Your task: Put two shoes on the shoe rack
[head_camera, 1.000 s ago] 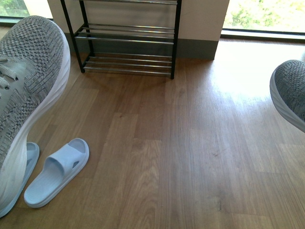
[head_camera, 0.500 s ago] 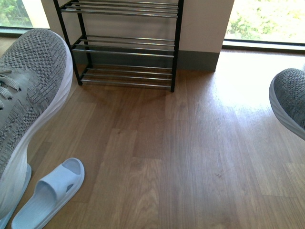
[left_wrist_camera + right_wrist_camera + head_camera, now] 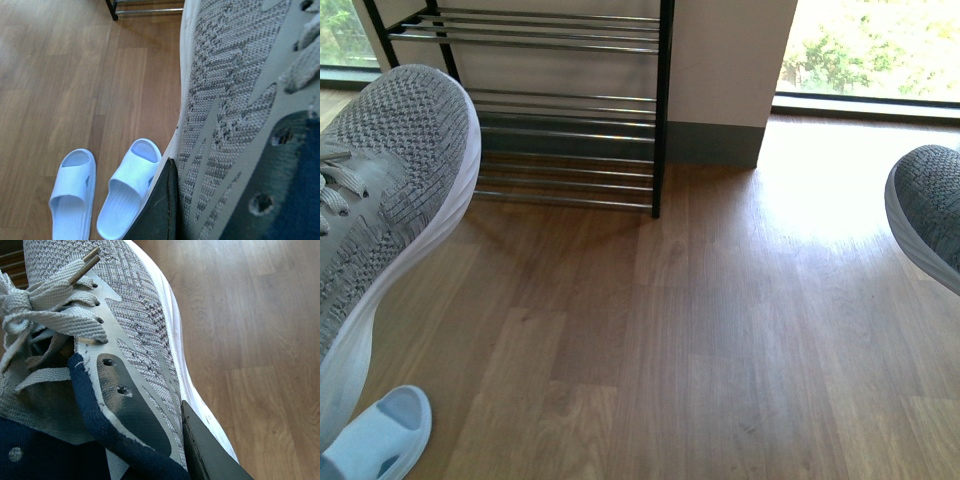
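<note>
Jaws pinch grey knit sneakers (image 3: 390, 190), white-soled, navy-lined, laces pale.

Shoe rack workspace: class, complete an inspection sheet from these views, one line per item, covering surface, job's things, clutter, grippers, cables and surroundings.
Surface: wooden floor, sunlit patch towards the right window.
Job's things: left sneaker and right sneaker held off the floor; shoe rack against the wall, visible shelves bare; blue slides side by side on the floor.
Clutter: nothing seen.
Grippers: left gripper shut on left sneaker; right gripper shut on right sneaker; one finger of each visible, against the shoe's side.
Cables: nothing seen.
Surroundings: white wall with grey skirting; windows showing greenery.
</note>
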Robot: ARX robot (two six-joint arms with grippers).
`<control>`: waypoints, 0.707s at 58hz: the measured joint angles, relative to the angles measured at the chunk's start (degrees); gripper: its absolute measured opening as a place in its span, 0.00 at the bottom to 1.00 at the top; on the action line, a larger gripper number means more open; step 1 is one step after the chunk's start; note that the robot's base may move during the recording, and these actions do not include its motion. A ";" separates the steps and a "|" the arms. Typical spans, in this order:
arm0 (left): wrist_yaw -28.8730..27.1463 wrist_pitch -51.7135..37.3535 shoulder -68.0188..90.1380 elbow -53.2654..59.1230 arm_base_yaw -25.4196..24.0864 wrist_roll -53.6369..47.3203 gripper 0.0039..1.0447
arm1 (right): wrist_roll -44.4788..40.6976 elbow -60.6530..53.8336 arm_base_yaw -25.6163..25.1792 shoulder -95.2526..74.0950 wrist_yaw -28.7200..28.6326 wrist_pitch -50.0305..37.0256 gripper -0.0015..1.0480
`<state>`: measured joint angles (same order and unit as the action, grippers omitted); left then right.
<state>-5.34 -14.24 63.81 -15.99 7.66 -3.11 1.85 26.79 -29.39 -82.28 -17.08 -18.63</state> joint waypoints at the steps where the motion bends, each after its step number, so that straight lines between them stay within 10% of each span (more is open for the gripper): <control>1: -0.02 0.00 0.00 0.00 0.00 0.02 0.01 | 0.00 0.00 0.00 0.00 0.02 0.00 0.01; 41: 0.17 0.00 -0.04 0.09 0.11 0.02 0.01 | 0.00 0.02 -0.09 0.00 -0.09 0.00 0.01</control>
<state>-5.17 -14.24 63.77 -15.90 7.77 -3.09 1.85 26.81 -29.47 -82.28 -17.17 -18.63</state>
